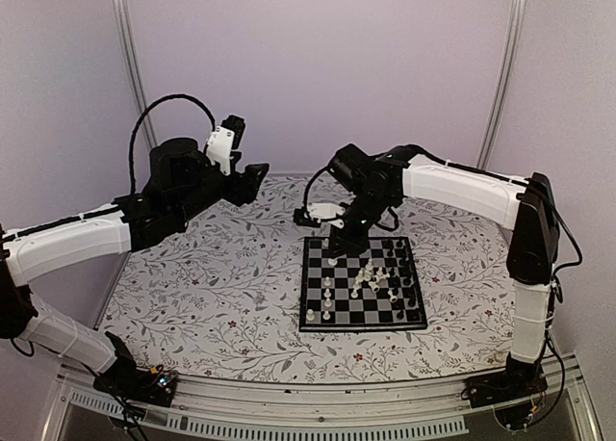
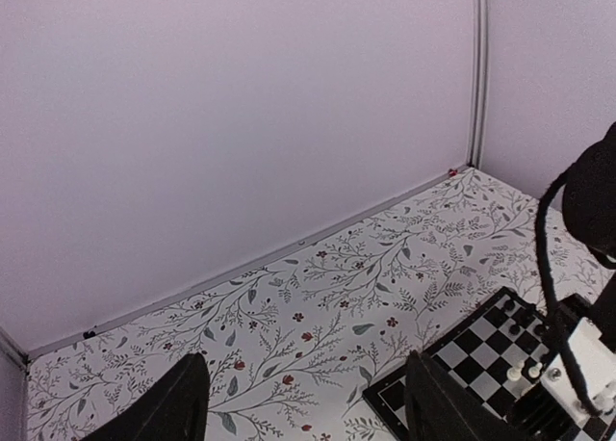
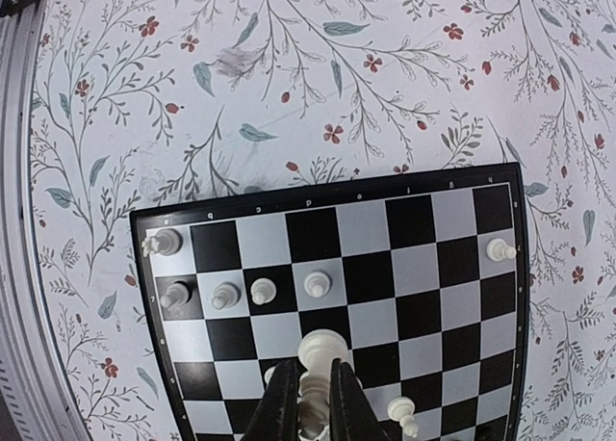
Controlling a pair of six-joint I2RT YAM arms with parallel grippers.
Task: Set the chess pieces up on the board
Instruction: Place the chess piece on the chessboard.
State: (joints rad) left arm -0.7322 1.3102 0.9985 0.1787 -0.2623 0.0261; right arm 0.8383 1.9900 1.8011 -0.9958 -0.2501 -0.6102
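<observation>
The board (image 3: 443, 297) lies on the floral table, also seen in the top view as the board (image 1: 310, 268). Several white chess pieces (image 3: 262, 290) stand in a row near its left edge, with a white rook (image 3: 164, 241) at the corner. My right gripper (image 3: 310, 388) is shut on a tall white piece (image 3: 322, 348), held tilted just above the board. In the top view the right gripper (image 1: 339, 237) hangs over the board's far edge. A jumble of white pieces (image 1: 373, 279) lies mid-board. My left gripper (image 2: 308, 407) is open, empty and raised at the back left.
The floral table (image 1: 221, 287) spreads left of the board. Walls close the back and sides. A corner of the board (image 2: 481, 354) and the right arm's cable (image 2: 549, 268) show in the left wrist view. The metal rail (image 1: 318, 402) runs along the near edge.
</observation>
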